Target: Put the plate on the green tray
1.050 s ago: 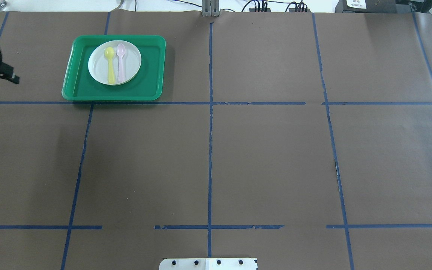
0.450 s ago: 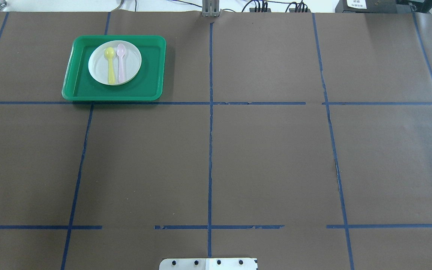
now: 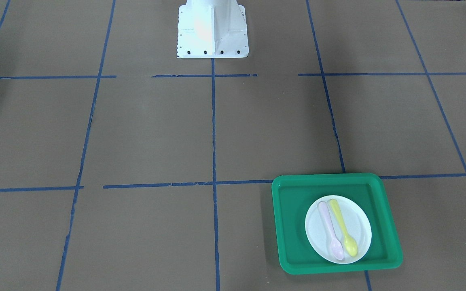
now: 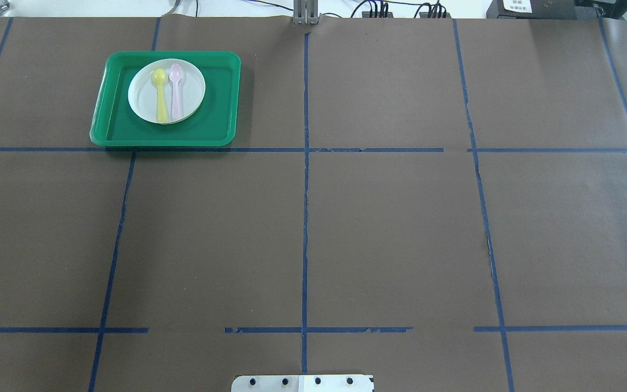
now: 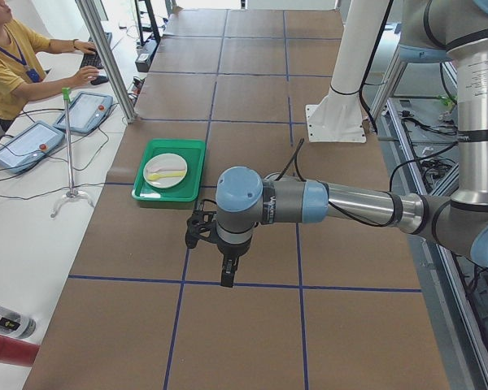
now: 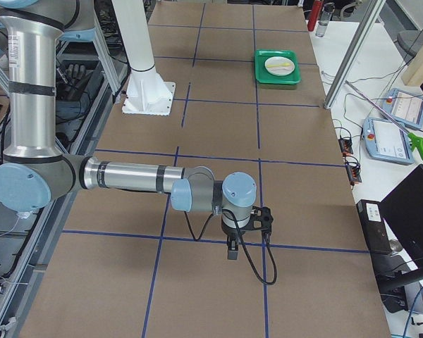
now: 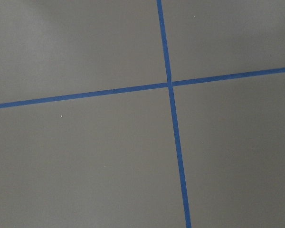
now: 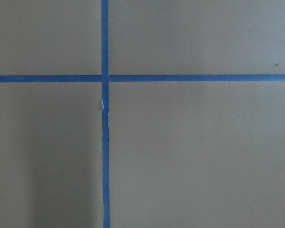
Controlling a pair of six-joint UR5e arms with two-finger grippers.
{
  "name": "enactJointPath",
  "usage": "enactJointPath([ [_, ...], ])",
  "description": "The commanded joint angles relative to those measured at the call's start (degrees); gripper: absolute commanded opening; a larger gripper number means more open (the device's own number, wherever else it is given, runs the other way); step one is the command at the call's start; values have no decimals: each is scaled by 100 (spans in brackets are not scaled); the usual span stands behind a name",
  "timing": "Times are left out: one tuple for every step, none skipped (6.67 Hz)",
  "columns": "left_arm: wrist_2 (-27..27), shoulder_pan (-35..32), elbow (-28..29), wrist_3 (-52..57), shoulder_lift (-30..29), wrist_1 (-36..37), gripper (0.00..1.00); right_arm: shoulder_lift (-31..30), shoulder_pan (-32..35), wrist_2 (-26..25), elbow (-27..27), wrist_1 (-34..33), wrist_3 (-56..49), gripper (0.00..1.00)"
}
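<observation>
Currently: plate (image 4: 192,87) sits flat inside the green tray (image 4: 221,98), at the far-left part of the worktop (image 4: 400,218) (robot's own left). It lies about midway along the tray's length, nearer the tray's far rim than its near one.

Orientation: the plate is round, so it has no long axis of its own. The tray's long axis runs left-right, roughly parallel to the blue tape line (image 4: 210,149) just beside its near rim.

On the plate: yellow spoon (image 4: 159,95) and pink spoon (image 4: 175,92), side by side and near-parallel, the yellow one on the robot's left. Their long axes run near-far, bowls toward the far edge and handles toward the robot.

Left gripper (image 5: 227,272) hangs pointing down over bare worktop, well apart from the tray. It shows only in the side view, so I cannot tell whether it is released or clenched.

Right gripper (image 6: 231,250) likewise points down, near a tape line at the opposite end of the worktop. Released or clenched: cannot tell either.

Both wrist views show only brown paper and crossing tape.
</observation>
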Motion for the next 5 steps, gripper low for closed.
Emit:
enactJointPath([
  [1, 31, -27, -246, 58, 63, 100, -1, 0, 0, 0, 0, 0, 100],
  [1, 266, -132, -579, 57, 63, 100, -1, 0, 0, 0, 0, 0, 100],
  [10, 295, -211, -583, 66, 63, 100, -1, 0, 0, 0, 0, 0, 100],
  [10, 321, -212, -574, 75, 63, 100, -1, 0, 0, 0, 0, 0, 100],
  [1, 339, -221, -574, 145, 55, 100, -1, 0, 0, 0, 0, 0, 100],
])
